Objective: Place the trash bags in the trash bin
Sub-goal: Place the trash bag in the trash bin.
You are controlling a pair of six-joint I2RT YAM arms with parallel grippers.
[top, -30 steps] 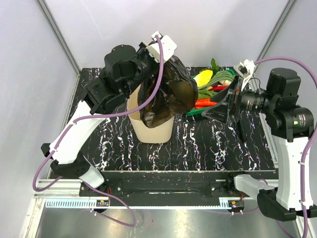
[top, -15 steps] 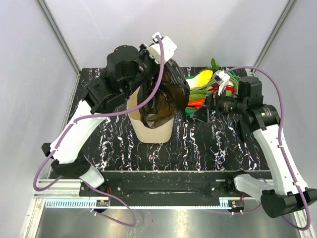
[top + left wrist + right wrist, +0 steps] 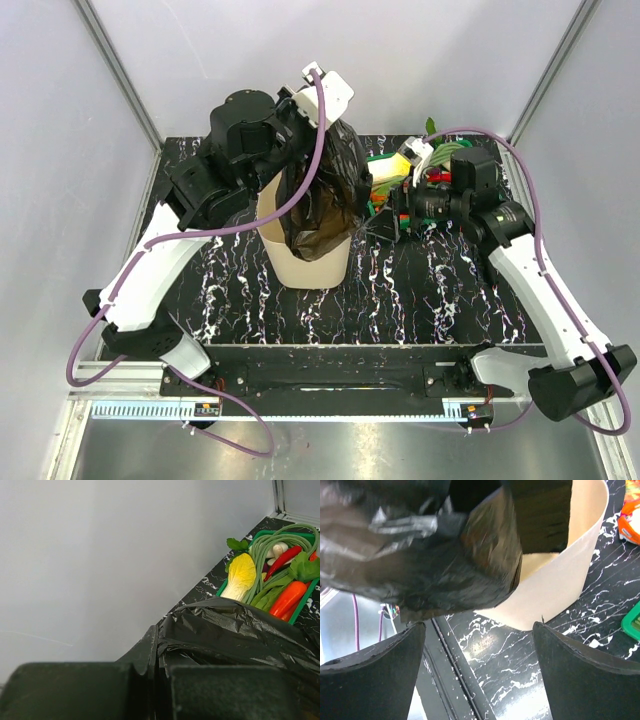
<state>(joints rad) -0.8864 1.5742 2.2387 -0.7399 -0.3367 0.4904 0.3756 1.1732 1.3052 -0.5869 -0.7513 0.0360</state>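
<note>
Trash bag hangs lengthwise below left gripper clenching it, over trash bin, straight ahead of released right gripper.

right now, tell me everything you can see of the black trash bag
The trash bag is thin, glossy black plastic, crinkled, and it shows brownish where light passes through. It hangs as a large floppy sheet. Its top is pinched in the shut left end effector, and its lower part sags at the mouth of the cream trash bin and over its rim. The open right end effector faces it from close by.
</note>
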